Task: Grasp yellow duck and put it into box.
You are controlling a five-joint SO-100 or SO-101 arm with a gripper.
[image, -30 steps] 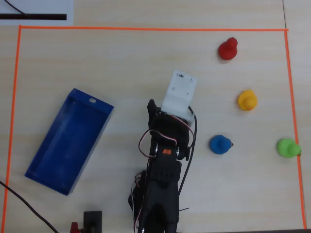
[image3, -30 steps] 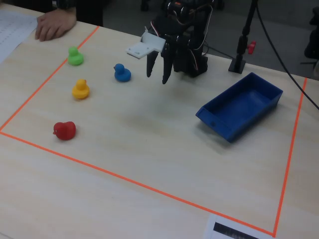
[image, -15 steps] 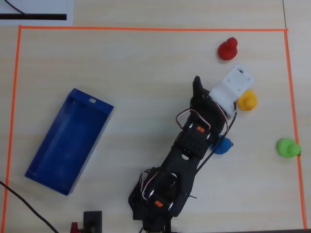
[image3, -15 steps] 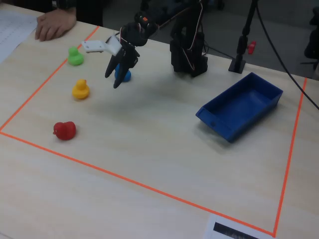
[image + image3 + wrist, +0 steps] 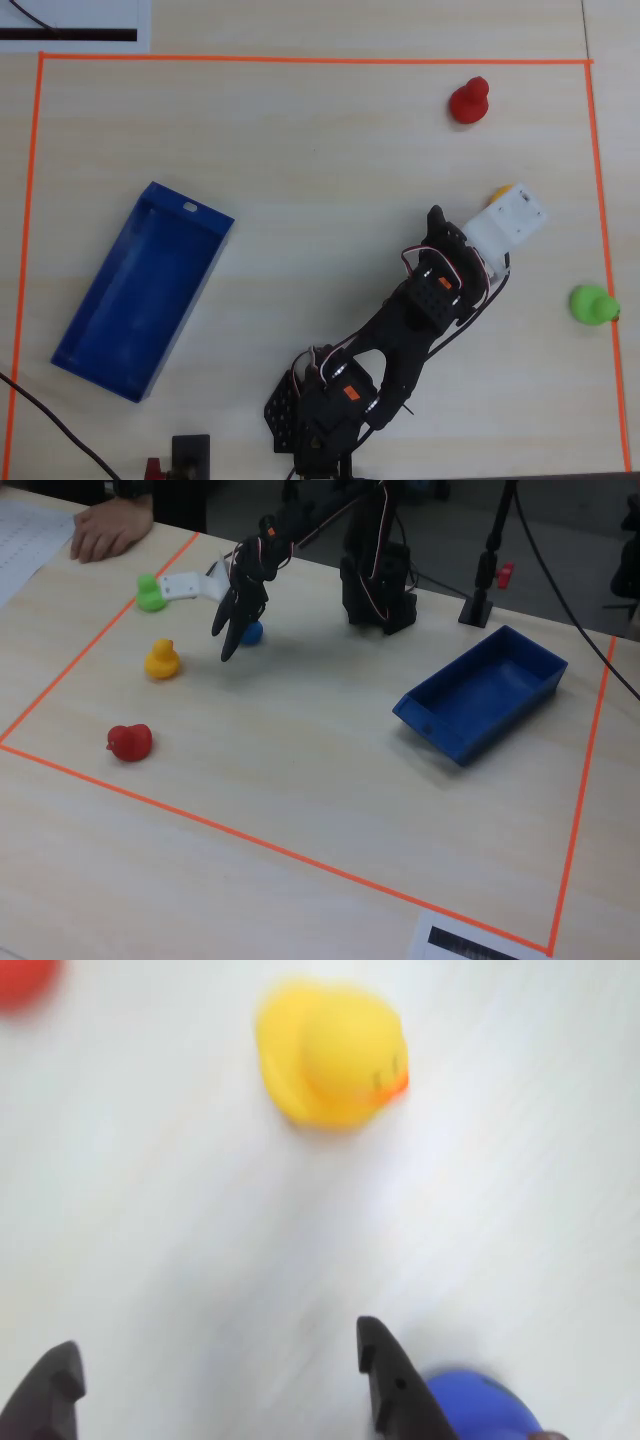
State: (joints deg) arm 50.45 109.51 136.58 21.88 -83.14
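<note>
Gripper (image 5: 228, 640) hanging open over the table, clear of the yellow duck (image 5: 161, 659).

Wrist view is showing both dark fingertips (image 5: 392, 1380) spread wide at the bottom edge with nothing between them, and the duck (image 5: 332, 1053) is sitting on bare table ahead of them (blurry, orange beak pointing right). Fixed view: duck is sitting just left of the fingertips, not touching; a small blue object (image 5: 252, 632) is lying right behind the gripper, also showing at the wrist view's bottom edge (image 5: 480, 1407). Overhead, the arm's white part is covering most of the duck (image 5: 499, 192), only a yellow sliver showing. Blue box (image 5: 142, 289) is sitting empty, well apart from the duck, across the orange-taped area. Red duck (image 5: 468, 100) and green duck (image 5: 593, 304) are sitting apart from the gripper.
</note>
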